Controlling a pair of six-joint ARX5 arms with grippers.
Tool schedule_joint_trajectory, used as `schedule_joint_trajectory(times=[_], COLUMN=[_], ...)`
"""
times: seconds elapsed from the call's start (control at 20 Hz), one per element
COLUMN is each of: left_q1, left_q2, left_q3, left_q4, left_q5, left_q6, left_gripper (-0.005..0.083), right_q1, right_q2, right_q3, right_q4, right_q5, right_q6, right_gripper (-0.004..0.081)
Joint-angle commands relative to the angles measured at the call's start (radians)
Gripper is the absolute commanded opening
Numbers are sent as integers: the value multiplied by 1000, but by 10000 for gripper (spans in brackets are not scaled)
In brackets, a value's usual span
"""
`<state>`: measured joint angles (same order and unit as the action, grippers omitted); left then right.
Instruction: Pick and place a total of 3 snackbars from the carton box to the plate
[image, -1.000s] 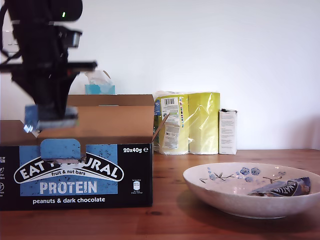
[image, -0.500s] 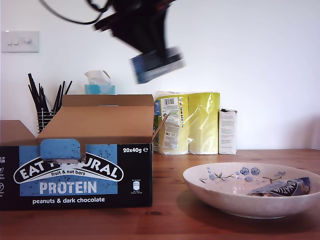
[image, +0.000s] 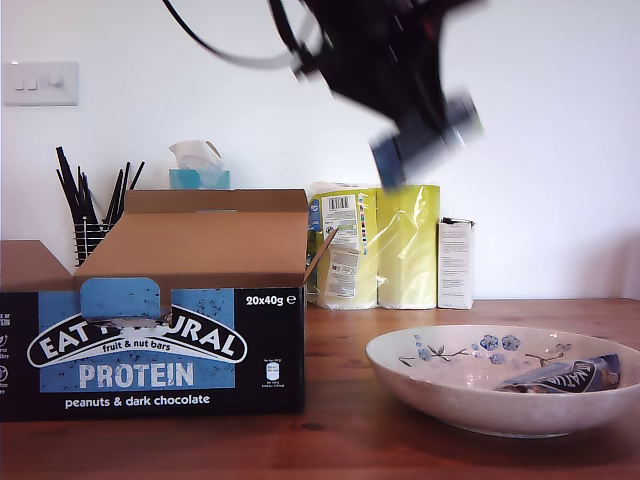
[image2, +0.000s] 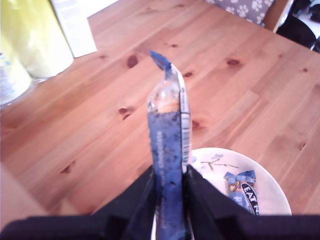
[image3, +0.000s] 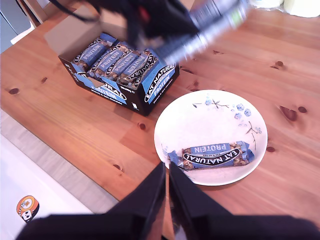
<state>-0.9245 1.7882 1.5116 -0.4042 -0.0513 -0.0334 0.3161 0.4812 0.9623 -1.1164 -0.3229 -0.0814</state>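
The table (image3: 60, 107) is knotty varnished wood with a soft sheen. The box (image: 190, 250) is matt brown cardboard (its printed front slightly glossy). The plate (image3: 200, 117) looks like glazed ceramic. The bar (image2: 167, 150) wears shiny crinkled film.

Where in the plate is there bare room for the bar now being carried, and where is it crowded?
The plate is bare across the flower-pattern side toward the carton box. One snackbar occupies the opposite rim. My first gripper holds the carried snackbar above the table.
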Motion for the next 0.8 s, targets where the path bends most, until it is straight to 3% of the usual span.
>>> schedule_joint_trajectory(times=[0.0,0.35,0.75], left_q1=[-19,-32,-54], left_q2=[49,234,298], left_q3=[-6,-4,-4], left_q4=[32,40,77], left_q5=[7,3,-145], left_q6=[18,46,68], left_gripper=[56,56,56], right_q1=[4,4,4], right_q2=[-13,-14,-14], right_q3=[-12,-12,-12], right_q4=[3,7,16], right_q5=[4,4,4], right_q6=[2,-8,-29], right_gripper=[-13,-13,-13])
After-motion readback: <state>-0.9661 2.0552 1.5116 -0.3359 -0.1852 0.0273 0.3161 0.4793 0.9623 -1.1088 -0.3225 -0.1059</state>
